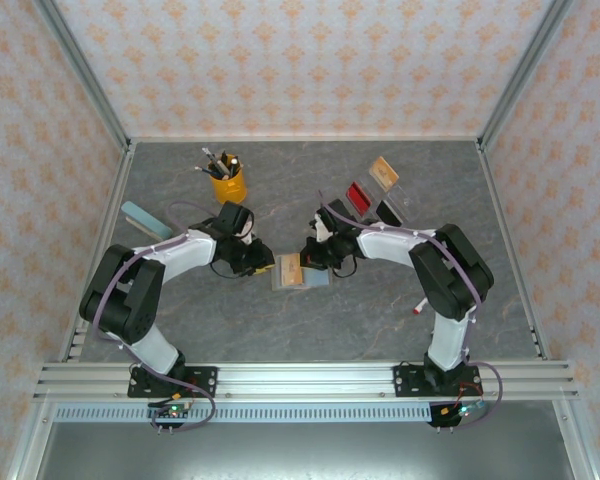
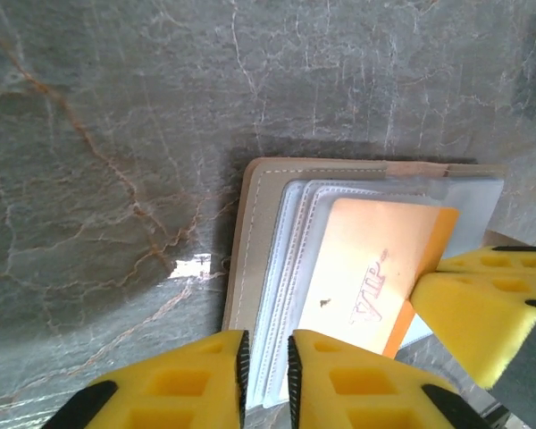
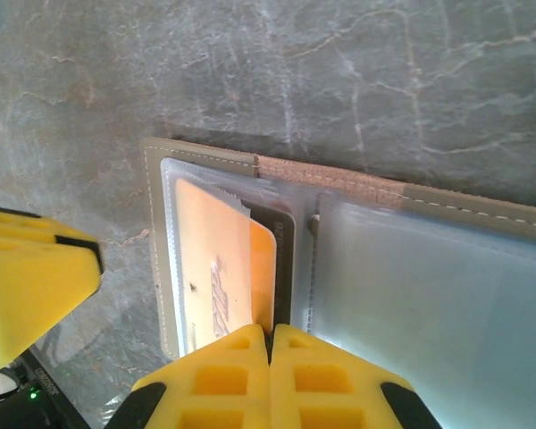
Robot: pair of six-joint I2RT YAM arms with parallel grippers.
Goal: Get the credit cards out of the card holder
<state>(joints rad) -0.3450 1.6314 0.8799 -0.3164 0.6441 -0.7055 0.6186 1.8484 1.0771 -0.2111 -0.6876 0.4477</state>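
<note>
- Top view: the card holder [image 1: 310, 280] lies open on the table [image 1: 380, 320], midway between the two arms. The left gripper [image 1: 265, 268] is at its left edge and the right gripper [image 1: 313, 255] is over its middle.
- Top view: the loose cards [image 1: 358, 194], one tan, one red and one black, lie in a row well beyond the holder at far right. That part of the job looks done.
- Left wrist view: the left gripper's jaws are almost together, with nothing between them yet. They are still closing and do not hold the holder yet. An orange card [image 2: 366, 268] printed "VIP" sits in the near pocket, and the other gripper covers its lower right corner.
- Right wrist view: the right gripper's jaws are clenched tight at the lower edge of the orange card, which looks partly drawn out of its sleeve. A black card [image 3: 284, 268] sits just beside it, deeper in the pocket. The right half of the holder looks empty.
- Judgement: the task is well along. The orange card is mid-removal, and at least the black card is left.
</note>
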